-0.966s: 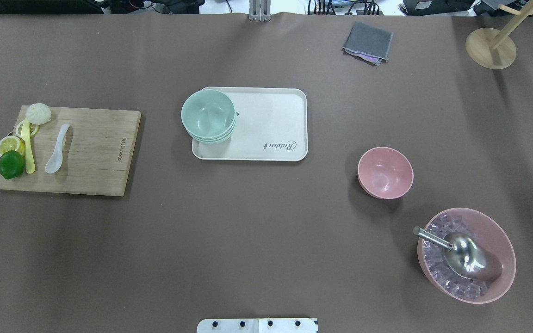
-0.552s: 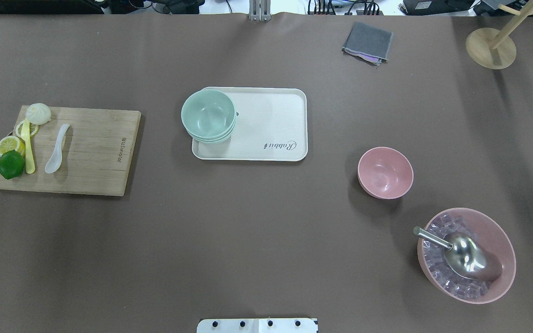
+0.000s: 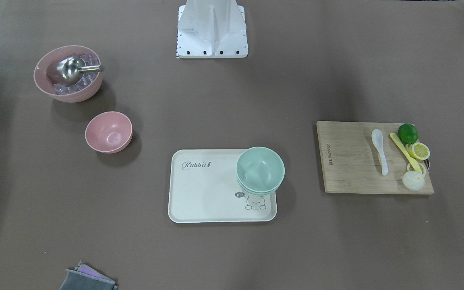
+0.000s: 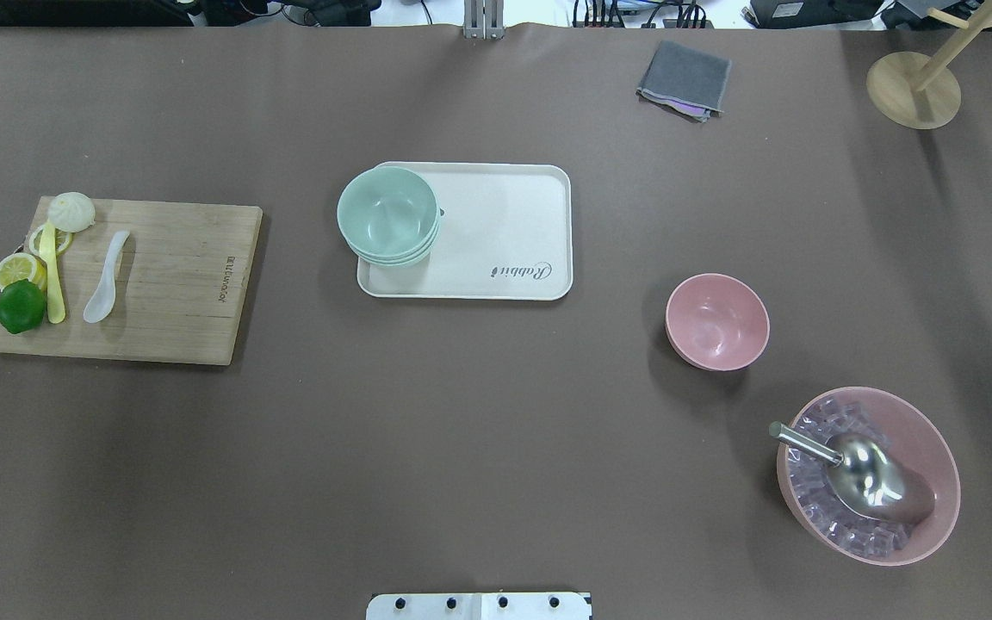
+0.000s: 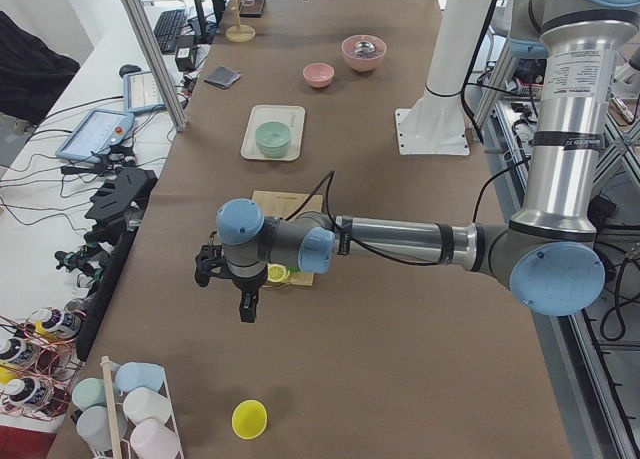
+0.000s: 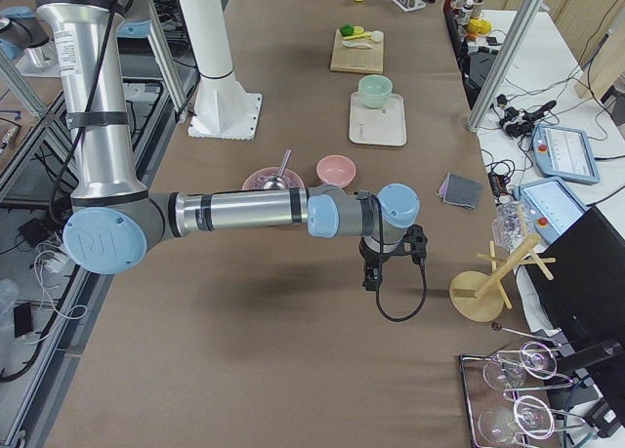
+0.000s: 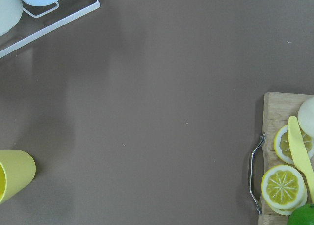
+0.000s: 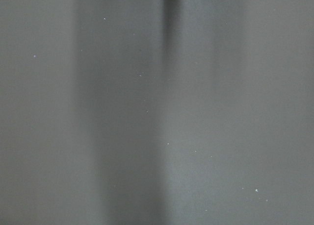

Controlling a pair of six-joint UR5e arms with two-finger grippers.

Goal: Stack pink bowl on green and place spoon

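Note:
The small pink bowl (image 4: 717, 321) stands upright on the brown table at the right, but at the left in the front view (image 3: 108, 132). The nested mint-green bowls (image 4: 388, 215) sit on the left end of a cream tray (image 4: 505, 258). The white spoon (image 4: 106, 280) lies on a wooden cutting board (image 4: 177, 293) at the left. My left gripper (image 5: 247, 307) shows only in the left side view, beyond the board's outer end. My right gripper (image 6: 371, 280) shows in the right side view, past the pink bowl, and at the top edge of the left side view. I cannot tell whether either is open or shut.
A lime (image 4: 21, 306), lemon slices, a bun and a long yellow utensil (image 4: 52, 275) share the board. A large ribbed pink bowl (image 4: 926, 430) holds ice and a metal scoop. A grey cloth (image 4: 685, 77), a wooden stand (image 4: 914, 90) and a yellow cup (image 5: 249, 418) sit at the table's edges.

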